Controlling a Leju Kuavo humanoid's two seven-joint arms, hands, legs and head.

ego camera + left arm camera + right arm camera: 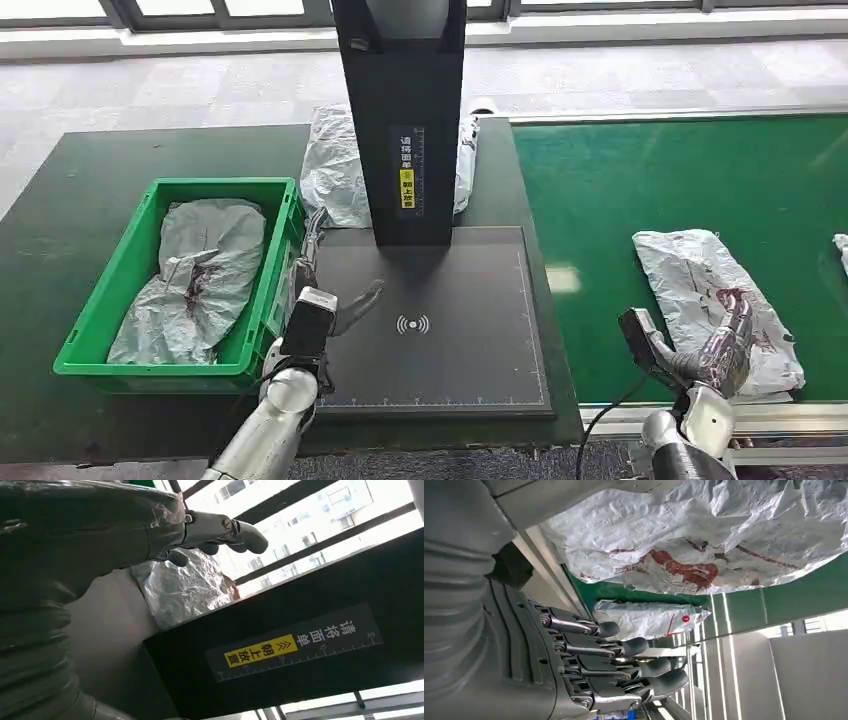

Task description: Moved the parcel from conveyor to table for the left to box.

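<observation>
A white crumpled parcel (712, 290) with red print lies on the green conveyor (640, 200); the right wrist view shows it close (704, 545). My right hand (727, 343) hovers at its near end, fingers (624, 672) stretched out and holding nothing. My left hand (335, 308) reaches over the black scan pad (450, 340) beside the green crate (100, 330), fingers (225, 529) extended and empty. Inside the crate lies one parcel (195, 280). Another parcel (335, 165) lies behind the black scanner post (405, 120), and it appears again past my left fingers as the parcel (185, 587).
A further parcel (842, 250) shows at the conveyor's right edge, and the right wrist view has it as the far parcel (649, 620). The scanner post (300, 650) stands upright at the pad's back edge. A dark table (70, 220) bears the crate and pad.
</observation>
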